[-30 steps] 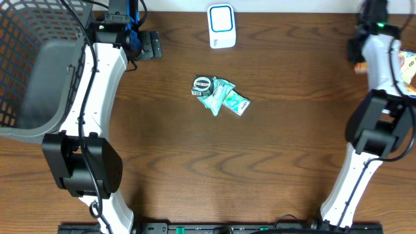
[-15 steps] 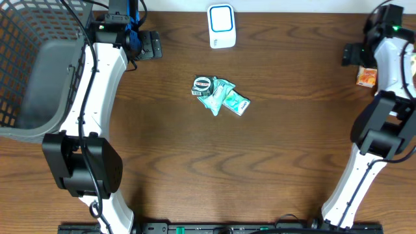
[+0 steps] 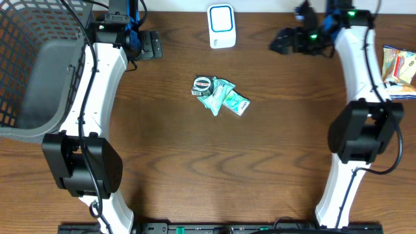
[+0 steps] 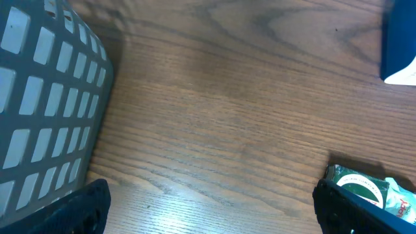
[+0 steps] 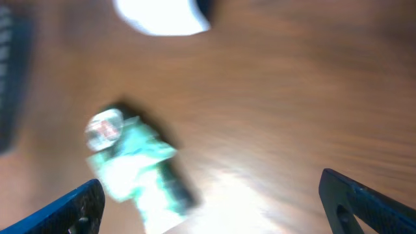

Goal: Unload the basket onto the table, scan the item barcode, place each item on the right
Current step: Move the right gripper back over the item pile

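Reaching stage: the right claw point(image 3: 281, 44) is hovering spread and empty, far right of the green packets point(image 3: 220, 95) lying mid desk point(image 3: 273, 162); the left claw point(image 3: 151, 45) is sitting spread too. Next, probably, it's calling for heading to the white box.

The left arm stretches toward the far side, the left hand point(image 3: 151, 45) turned rightward with jaws spread wide and empty. The right arm reaches far too, wrist bent inward, the right hand point(image 3: 284, 43) pointing left, fingers point(image 5: 364, 201) wide apart, gripping nothing.
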